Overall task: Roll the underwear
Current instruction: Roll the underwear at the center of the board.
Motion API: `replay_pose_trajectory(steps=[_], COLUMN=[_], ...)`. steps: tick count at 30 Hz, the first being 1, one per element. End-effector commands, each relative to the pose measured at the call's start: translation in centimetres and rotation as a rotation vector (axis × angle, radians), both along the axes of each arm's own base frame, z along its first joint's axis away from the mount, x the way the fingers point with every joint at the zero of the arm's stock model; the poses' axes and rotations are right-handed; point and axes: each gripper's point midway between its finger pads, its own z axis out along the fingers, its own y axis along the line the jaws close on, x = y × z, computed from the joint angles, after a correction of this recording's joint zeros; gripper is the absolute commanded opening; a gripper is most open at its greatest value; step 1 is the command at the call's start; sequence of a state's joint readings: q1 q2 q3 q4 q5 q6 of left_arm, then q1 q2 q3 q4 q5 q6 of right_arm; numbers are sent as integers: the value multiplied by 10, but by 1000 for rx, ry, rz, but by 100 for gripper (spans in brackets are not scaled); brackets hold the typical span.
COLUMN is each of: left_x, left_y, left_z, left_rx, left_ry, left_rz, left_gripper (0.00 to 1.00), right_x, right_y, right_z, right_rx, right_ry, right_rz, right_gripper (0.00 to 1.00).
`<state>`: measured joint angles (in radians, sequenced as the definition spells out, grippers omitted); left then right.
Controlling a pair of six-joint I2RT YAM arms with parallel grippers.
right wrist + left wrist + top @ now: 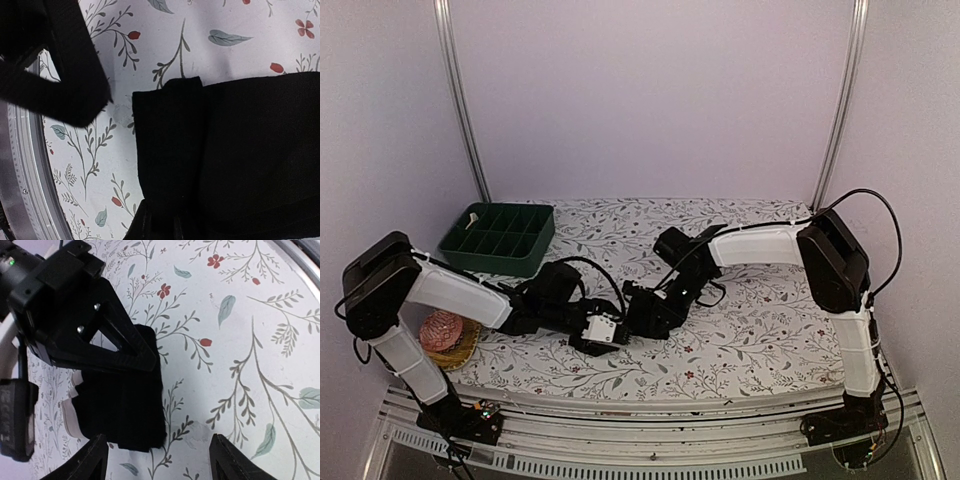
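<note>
A black underwear lies on the floral table cloth between my two grippers. In the left wrist view it is a folded dark block, just beyond and left of my open left gripper, whose fingers stand wide apart and empty. My right gripper rests on its far part. In the right wrist view the black underwear fills the right side with a folded-over flap, and my right gripper looks shut on the flap's edge. The cream-beige garment is out of view.
A dark green compartment tray stands at the back left. A pink knitted ball sits in a small basket at the front left. The table's metal front rail runs close to the grippers.
</note>
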<state>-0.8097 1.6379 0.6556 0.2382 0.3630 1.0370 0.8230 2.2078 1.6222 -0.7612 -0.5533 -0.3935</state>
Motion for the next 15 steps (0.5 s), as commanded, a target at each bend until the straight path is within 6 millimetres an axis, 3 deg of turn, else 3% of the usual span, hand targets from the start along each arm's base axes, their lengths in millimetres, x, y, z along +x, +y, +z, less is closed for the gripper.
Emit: replay_pose_trajectory(steps=[1,7,15], left_x=[16,23,19], left_y=[-21,-29,-29], left_z=[9,-11,-31], left_rx=[-16,58,119], left_ry=[-163,-208,-219], left_rz=[21,26,29], left_gripper=[72,68,46], right_x=[-30,-29,-25], right_y=[-15,-16,-17], right_z=[-24,-27,-27], right_rx=[-90,-94,-89], right_ry=[156,157,154], right_rz=[27,25,15], right_gripper=[3,3,3])
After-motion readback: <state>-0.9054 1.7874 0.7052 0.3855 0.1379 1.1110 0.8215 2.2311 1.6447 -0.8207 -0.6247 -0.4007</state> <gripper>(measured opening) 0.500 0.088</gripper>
